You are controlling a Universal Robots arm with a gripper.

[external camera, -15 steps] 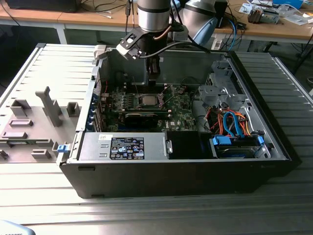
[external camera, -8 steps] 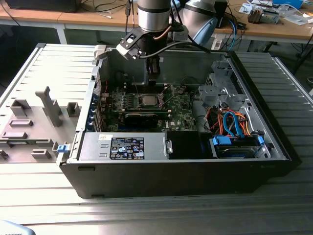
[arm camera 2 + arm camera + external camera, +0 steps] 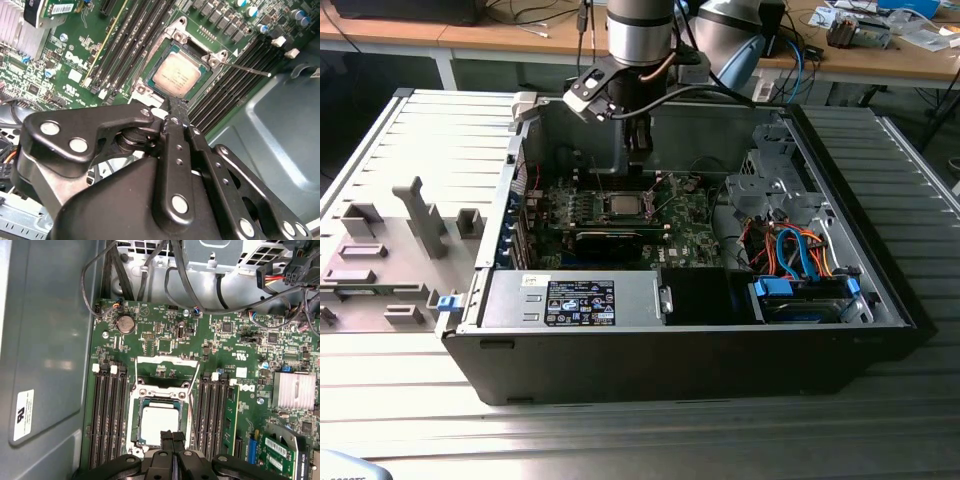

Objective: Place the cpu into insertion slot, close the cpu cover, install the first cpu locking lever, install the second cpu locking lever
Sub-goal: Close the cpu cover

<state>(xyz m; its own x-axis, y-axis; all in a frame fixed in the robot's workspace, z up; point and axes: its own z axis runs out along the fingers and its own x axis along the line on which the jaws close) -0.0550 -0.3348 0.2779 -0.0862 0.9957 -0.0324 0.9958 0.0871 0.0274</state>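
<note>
Gripper (image 3: 172, 436) pinched narrow and carrying nothing, I hang over the motherboard (image 3: 165, 340) inside the open computer case (image 3: 680, 360). The cpu (image 3: 159, 424) lies flat in its socket almost straight beneath my tips, one edge under them. Being square, it offers no long axis. In the exterior view it sits just below me, a touch toward the exterior view's left. The second wrist view adds a thin wire lever (image 3: 247, 69) jutting free from a socket corner.
</note>
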